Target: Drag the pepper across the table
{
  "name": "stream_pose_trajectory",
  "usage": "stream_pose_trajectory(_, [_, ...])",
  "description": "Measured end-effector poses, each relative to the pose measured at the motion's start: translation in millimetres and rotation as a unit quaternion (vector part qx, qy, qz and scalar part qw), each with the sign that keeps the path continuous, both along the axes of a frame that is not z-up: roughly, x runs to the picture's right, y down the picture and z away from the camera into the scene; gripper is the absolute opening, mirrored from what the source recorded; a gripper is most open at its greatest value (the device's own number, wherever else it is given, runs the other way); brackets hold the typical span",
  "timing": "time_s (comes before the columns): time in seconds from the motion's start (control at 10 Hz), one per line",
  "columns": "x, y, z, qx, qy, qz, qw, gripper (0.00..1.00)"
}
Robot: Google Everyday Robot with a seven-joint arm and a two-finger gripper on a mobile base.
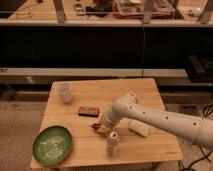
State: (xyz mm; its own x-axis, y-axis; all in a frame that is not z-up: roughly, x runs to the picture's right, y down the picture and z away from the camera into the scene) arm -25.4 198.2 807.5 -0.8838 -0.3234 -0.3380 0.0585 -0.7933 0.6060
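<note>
Low, the end effector (101, 125) is just above the table (150, 92) (slatted planks).

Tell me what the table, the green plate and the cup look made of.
Table: pale matte wood, plank seams visible. Green plate: probably glazed ceramic or plastic, with a pale pattern. Cup: seemingly translucent plastic. The gripper sits low at the pepper.

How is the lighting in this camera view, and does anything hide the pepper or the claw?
Camera view: warm, dim light, dark background; the light wooden slatted table is brightest. The claw sits low at table centre, its fingers blurred, over the small dark-red pepper, which is partly hidden by the claw.
</note>
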Motion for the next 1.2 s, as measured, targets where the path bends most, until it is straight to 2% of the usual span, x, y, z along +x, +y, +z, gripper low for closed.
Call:
stream_pose_trajectory(0.4, [-14, 3, -8.8, 0.011, -0.017, -0.012, 0.9997, 0.31])
stream_pose_trajectory(1.2, [-30, 28, -12.8, 0.028, -0.029, -0.055, 0.9977, 0.31])
